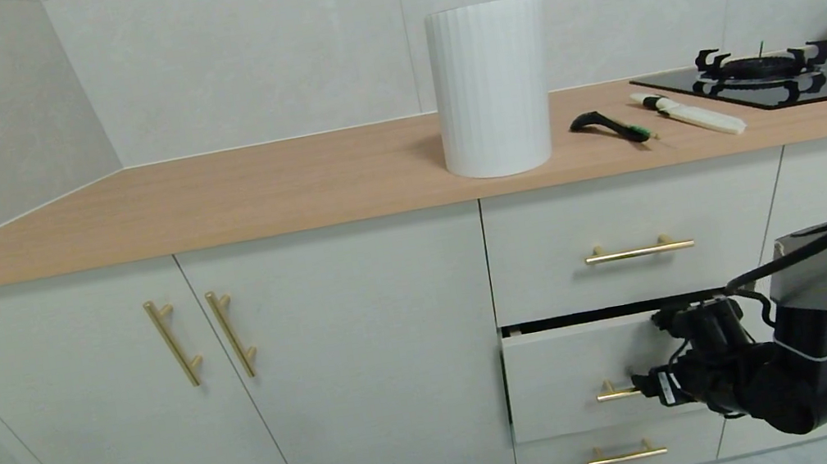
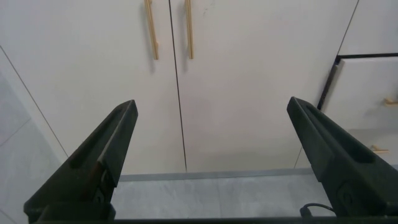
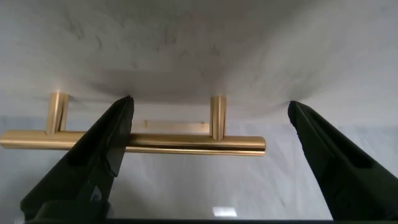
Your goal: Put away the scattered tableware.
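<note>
**Location of parts.** The two loose utensils lie on the bench (image 1: 209, 198). A dark-handled peeler (image 1: 610, 125) sits at 3 o'clock of the white ribbed container (image 1: 494, 89). A white knife (image 1: 688, 113) lies just beside the peeler, again at 3 o'clock, short of the hob (image 1: 770, 76). The middle drawer (image 1: 561, 375), at 6 o'clock of the container, stands slightly open.

**End effector state.**
- The right end effector (image 3: 209, 107) is spread wide, its fingers straddling the brass drawer handle (image 3: 134, 142) without clamping it.
- The left end effector (image 2: 211, 109) is spread wide, holds nothing, and faces the cupboard doors (image 2: 174, 87).

**Handling.**
- Both utensils are judged light, stiff and slim. They lie flat, so there is little height to grip.
- Grip each across its handle at mid-length, clear of the cutting edge.
- The smooth knife may slip.
- The drawer handle is a rigid, polished bar. Grip it between its posts.
</note>
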{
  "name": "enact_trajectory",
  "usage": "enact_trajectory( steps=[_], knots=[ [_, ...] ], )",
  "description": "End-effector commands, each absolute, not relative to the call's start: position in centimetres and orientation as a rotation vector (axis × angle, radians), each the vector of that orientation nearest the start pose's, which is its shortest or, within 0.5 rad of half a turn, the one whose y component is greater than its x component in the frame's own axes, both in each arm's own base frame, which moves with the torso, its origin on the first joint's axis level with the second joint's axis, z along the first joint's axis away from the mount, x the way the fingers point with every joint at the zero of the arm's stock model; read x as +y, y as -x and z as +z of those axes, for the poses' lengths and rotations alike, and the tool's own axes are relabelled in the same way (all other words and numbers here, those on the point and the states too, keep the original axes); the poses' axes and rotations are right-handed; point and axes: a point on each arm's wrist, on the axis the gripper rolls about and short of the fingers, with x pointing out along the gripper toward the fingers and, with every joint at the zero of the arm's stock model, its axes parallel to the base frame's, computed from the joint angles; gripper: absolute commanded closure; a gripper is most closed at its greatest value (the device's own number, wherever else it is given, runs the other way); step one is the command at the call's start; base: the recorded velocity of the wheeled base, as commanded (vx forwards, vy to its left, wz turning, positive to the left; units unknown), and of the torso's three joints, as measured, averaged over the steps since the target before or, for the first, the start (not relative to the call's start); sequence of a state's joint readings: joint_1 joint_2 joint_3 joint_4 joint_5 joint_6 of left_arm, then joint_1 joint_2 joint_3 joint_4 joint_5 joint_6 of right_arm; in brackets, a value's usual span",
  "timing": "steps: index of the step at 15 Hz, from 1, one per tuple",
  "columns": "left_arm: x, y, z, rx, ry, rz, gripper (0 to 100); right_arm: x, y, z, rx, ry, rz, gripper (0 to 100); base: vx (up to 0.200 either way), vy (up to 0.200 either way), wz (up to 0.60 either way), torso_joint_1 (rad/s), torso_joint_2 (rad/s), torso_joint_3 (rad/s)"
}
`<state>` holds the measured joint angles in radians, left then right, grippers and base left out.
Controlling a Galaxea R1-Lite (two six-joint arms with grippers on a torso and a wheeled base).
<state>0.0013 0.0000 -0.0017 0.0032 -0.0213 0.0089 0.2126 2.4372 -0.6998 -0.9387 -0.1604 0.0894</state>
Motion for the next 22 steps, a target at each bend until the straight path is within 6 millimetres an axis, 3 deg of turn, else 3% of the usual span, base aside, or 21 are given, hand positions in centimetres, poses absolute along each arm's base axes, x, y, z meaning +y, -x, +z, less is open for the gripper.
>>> enact_trajectory(
  steps=[1, 6, 7, 9, 12, 17, 22],
  knots=[
    [-0.1, 2.3, 7.6, 0.001, -0.009, -0.02, 0, 7.2, -32.0, -1.6, 0.803, 0.078, 0.068, 0, 0.0, 0.0, 0.0, 0.0, 0.0, 0.0],
    [-0.1, 2.3, 7.6, 0.001, -0.009, -0.02, 0, 8.4, -27.1, 8.6, 0.784, 0.088, 0.181, 0, 0.0, 0.0, 0.0, 0.0, 0.0, 0.0],
    [-0.1, 2.3, 7.6, 0.001, -0.009, -0.02, 0, 8.6, -26.4, 10.1, 0.743, 0.084, 0.195, 0, 0.0, 0.0, 0.0, 0.0, 0.0, 0.0],
    [-0.1, 2.3, 7.6, 0.001, -0.009, -0.02, 0, 8.7, -26.0, 11.2, 0.702, 0.078, 0.198, 0, 0.0, 0.0, 0.0, 0.0, 0.0, 0.0],
    [-0.1, 2.3, 7.6, 0.001, -0.009, -0.02, 0, 9.1, -27.1, 10.0, 0.687, 0.067, 0.196, 0, 0.0, 0.0, 0.0, 0.0, 0.0, 0.0],
    [-0.1, 2.3, 7.6, 0.001, -0.009, -0.02, 0, 10.0, -30.4, 5.1, 0.625, 0.044, 0.087, 0, 0.0, 0.0, 0.0, 0.0, 0.0, 0.0],
    [-0.1, 2.3, 7.6, 0.001, -0.009, -0.02, 0, 10.3, -31.3, 3.0, 0.635, 0.048, 0.073, 0, 0.0, 0.0, 0.0, 0.0, 0.0, 0.0]
  ],
)
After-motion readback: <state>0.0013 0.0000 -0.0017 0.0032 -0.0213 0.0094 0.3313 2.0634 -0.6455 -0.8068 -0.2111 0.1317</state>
